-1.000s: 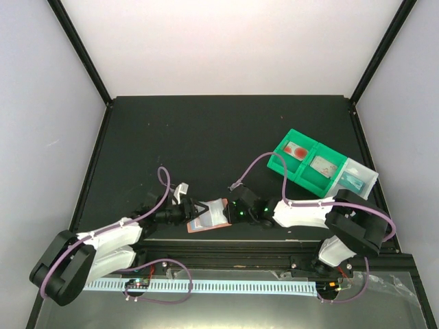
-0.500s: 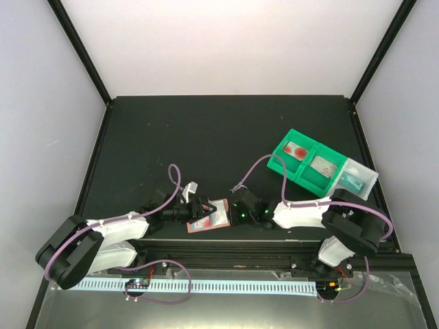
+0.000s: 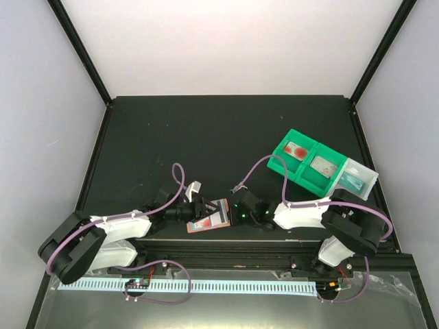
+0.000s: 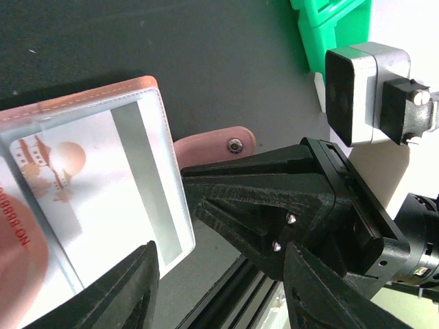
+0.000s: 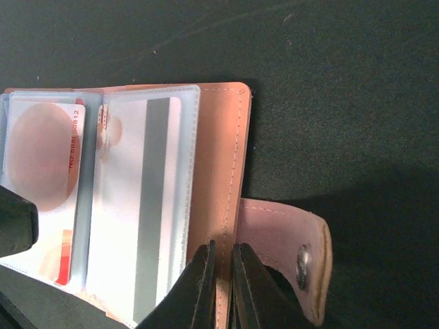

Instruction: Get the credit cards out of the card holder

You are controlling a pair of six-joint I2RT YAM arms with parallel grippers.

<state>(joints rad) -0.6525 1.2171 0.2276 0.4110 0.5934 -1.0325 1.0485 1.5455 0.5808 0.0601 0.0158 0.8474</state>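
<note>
Top ext view: you've got the card holder (image 3: 210,218) lying open on the table (image 3: 206,137), close to the front edge, right btwn the two arms. Your left gripper (image 3: 198,212) is at its left side and your right gripper (image 3: 230,214) at its right side. The green bins (image 3: 307,161) and the clear bin (image 3: 360,179) sit right together, back and to the right.

Right wrist cam: the claw is pinched down on the holder's terracotta outer panel, at the edge next to the tab (image 5: 281,247). The two fingers (image 5: 202,288) are nearly together w/ only the panel's thickness btwn them. The tab sticks up off the table, snap stud facing sideways.

Both credit cards (image 5: 147,205) are inside the clear sleeves, none out yet. The one nearer your right claw shows a grey stripe. The other, one sleeve further over, has a big reddish disc and red digits.

Left wrist cam: your left claw is spread wide, holding nothing. One finger (image 4: 130,291) overlaps the near corner of the clear sleeve; whether it touches, can't tell. The other finger is off to the side, past the holder's edge, w/ the black right claw showing beyond it.
</note>
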